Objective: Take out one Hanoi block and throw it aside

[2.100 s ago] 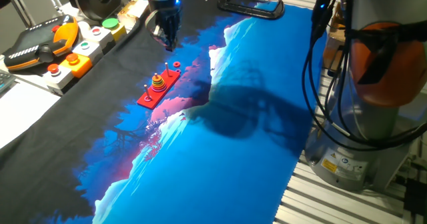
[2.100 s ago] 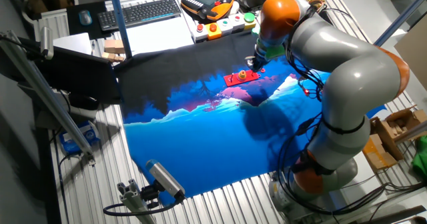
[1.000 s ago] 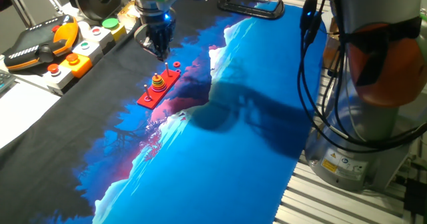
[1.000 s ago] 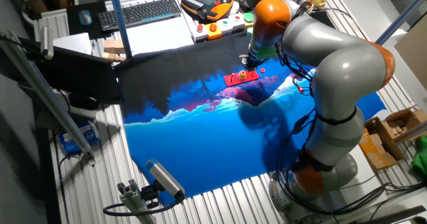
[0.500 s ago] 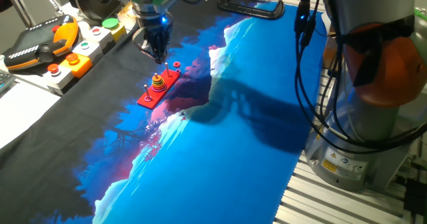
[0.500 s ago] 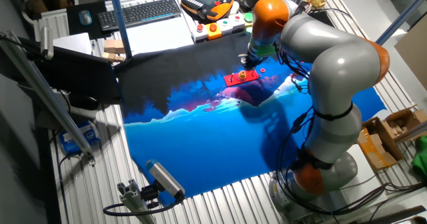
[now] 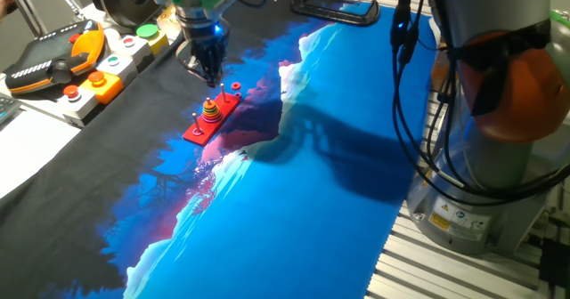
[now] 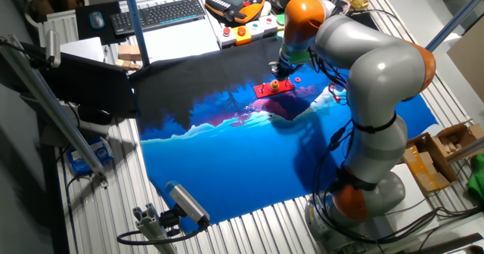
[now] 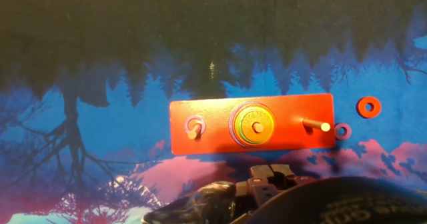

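Observation:
The red peg board lies on the blue and black cloth; it also shows in one fixed view and the other. Its middle peg carries a stack of coloured rings with a yellow one on top. The left peg holds one small ring. The right peg is bare. The Hanoi block, a tiny red-orange ring, lies flat on the cloth just past the board's right end. My gripper hangs just above the stack, fingers together and empty.
A small purple ring lies on the cloth touching the board's right end. An orange pendant and a button box stand at the left edge. A black clamp is at the back. A keyboard lies behind the cloth.
My gripper has moved left and down from behind the board to just above the ring stack. In the last half second it has barely moved. The rings have not moved.

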Available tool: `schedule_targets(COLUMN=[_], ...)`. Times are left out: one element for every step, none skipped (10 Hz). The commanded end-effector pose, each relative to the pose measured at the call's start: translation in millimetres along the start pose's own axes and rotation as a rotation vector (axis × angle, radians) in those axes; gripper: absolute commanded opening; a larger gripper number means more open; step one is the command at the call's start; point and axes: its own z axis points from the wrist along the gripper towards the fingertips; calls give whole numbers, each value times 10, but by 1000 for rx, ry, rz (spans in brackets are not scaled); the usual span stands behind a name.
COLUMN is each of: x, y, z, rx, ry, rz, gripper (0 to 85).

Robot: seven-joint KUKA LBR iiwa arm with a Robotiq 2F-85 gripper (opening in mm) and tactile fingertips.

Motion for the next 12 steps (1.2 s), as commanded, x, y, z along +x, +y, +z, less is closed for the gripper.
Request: schedule_targets(x=[0,-2,-2,-1,-3,-6,-5,-13,-21,-26,-30,-39], y=[4,-33,-67,-41,-12,-3,-9,-31,-40,-38,-30,-26], z=[38,97,162,200,216,224,232,238,244,253,271,290], rx=[3,-18,-35,-31,-23,-15,-6,-1,-3,-2,-8,-11], ry=[-3,-5,-5,-5,-5,-2,-2,-10,-24,-24,-15,-15], rz=[2,-3,-8,-3,1,1,-2,-18,-22,-19,-17,-20], gripper=[7,7,7,7,7,7,7,7,163,357,420,483])
